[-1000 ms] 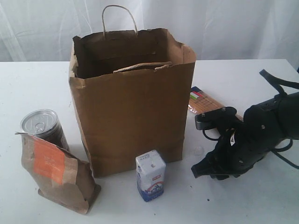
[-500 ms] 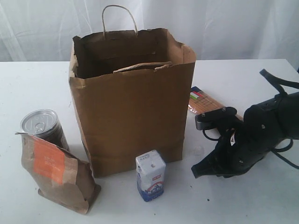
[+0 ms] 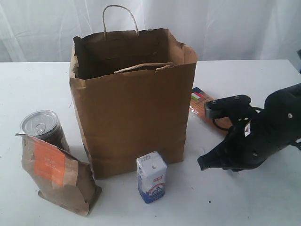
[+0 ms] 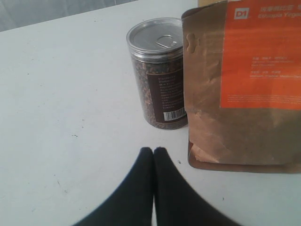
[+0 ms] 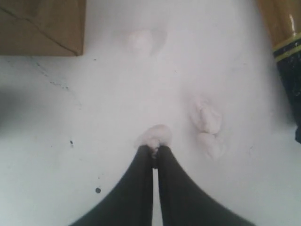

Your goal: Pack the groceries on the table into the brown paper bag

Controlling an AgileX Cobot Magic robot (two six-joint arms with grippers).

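The tall brown paper bag (image 3: 131, 113) stands open in the middle of the table (image 3: 37, 80). Left of it are the silver-topped can (image 3: 41, 126) and the kraft pouch (image 3: 56, 172). The white-blue carton (image 3: 151, 176) stands in front of the bag. The spaghetti packet (image 3: 200, 104) lies behind my right arm. My right gripper (image 3: 203, 165) is shut, low over the table right of the carton. In the right wrist view a pale lump sits at the right gripper (image 5: 153, 149) tips; I cannot tell if it is pinched. My left gripper (image 4: 153, 150) is shut and holds nothing, close to the can (image 4: 157, 70) and pouch (image 4: 244, 84).
A white curtain hangs behind the table. The right wrist view shows the bag's bottom corner (image 5: 42, 26), one end of the spaghetti packet (image 5: 287, 47), and two more pale lumps (image 5: 207, 125) on the tabletop. The left arm does not appear in the exterior view.
My right gripper's jaws have closed, and the right arm has shifted a little right and up, uncovering more of the spaghetti packet. Groceries and bag have not moved.
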